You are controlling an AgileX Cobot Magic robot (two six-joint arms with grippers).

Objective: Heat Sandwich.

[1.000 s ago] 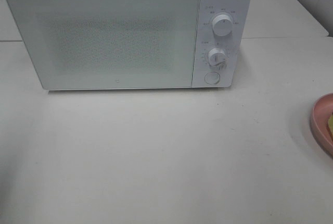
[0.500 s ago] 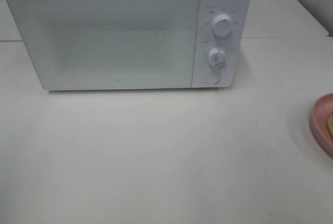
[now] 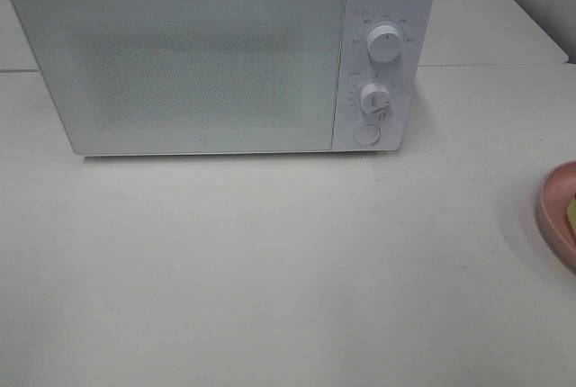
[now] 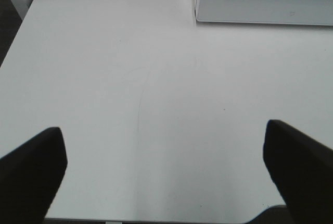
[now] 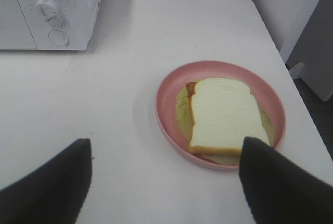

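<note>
The sandwich (image 5: 223,115), white bread over pale lettuce and a reddish filling, lies on a round pink plate (image 5: 169,94). The plate's rim (image 3: 556,211) shows at the right edge of the exterior high view. The white microwave (image 3: 216,58) stands at the back with its door shut, two knobs (image 3: 384,45) and a round button on its right panel. My right gripper (image 5: 166,174) hangs open over the table just short of the plate, nothing between its fingers. My left gripper (image 4: 164,164) is open over bare table in front of the microwave's corner (image 4: 260,0). Neither arm shows in the exterior high view.
The white table (image 3: 270,261) runs under everything. Its left edge (image 4: 21,31) shows in the left wrist view and its right edge (image 5: 291,83) lies close beyond the plate. A white wall or cabinet (image 5: 307,21) stands past that edge.
</note>
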